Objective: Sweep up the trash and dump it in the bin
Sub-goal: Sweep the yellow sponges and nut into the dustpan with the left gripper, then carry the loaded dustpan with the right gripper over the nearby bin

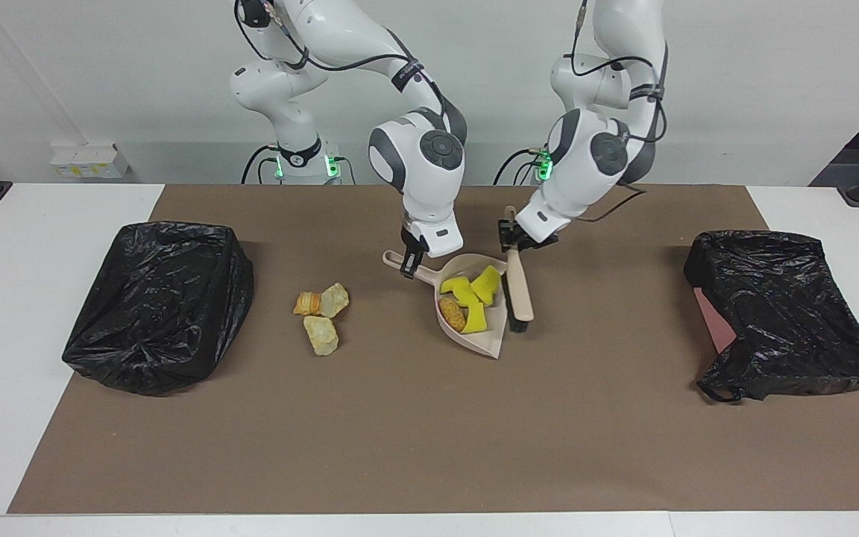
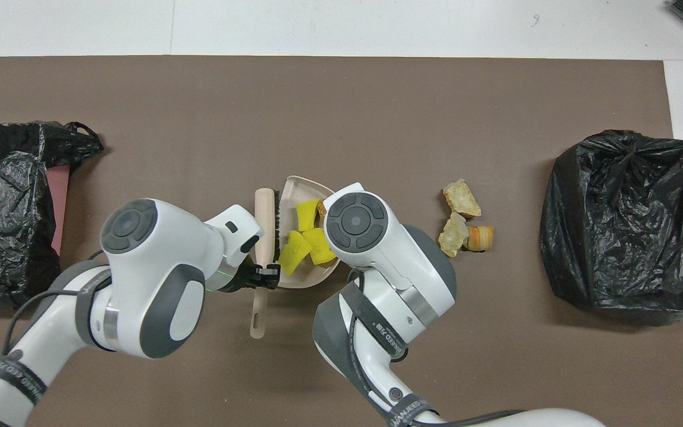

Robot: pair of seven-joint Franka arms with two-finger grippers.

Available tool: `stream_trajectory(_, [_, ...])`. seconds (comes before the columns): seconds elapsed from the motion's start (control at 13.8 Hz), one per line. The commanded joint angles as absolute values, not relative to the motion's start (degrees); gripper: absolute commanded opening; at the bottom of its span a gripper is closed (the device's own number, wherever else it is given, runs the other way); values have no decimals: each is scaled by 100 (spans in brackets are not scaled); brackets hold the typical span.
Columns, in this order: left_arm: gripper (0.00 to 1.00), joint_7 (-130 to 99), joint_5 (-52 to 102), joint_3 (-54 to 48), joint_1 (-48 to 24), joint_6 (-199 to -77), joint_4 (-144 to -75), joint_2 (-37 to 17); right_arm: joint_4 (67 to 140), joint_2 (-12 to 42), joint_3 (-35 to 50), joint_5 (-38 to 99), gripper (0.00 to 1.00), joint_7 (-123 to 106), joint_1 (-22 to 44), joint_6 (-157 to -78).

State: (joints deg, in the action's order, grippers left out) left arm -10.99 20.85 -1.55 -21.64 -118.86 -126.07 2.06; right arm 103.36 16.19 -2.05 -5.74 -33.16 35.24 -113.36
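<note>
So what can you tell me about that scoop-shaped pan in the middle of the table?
The dustpan is beige, plastic by the look of it, with a rounded tray and a short looped handle. It rests on the brown mat, its handle toward the robots and clamped in the right gripper. Inside lie three yellow sponge chunks and a brown cork-like roll. The brush, held by the left gripper, is alongside its open edge.

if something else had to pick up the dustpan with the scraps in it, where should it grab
Probably by the thin handle that sticks out from the closed end of the dustpan, toward the robots, coming from above as the right gripper does. The scoop is wide, and its open lip must stay level or the yellow sponge chunks slide out.
</note>
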Motion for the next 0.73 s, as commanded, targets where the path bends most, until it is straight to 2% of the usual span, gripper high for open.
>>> stream_trajectory(0.0, [0, -1553, 1637, -193, -1873, -11540, -12647, 553, 10468, 969, -176, -571, 0, -3331, 3104, -11164])
stream_trajectory(0.29, [0, -2856, 1222, -299, -2134, -11470, -12744, 676, 10380, 379, -193, -545, 0, -3725, 2375, -10820])
stream_trajectory(0.65, [0, -3804, 1222, -308, -3268, -11908, -13297, 747, 10204, -289, -237, -554, 0, -5261, 961, -10100])
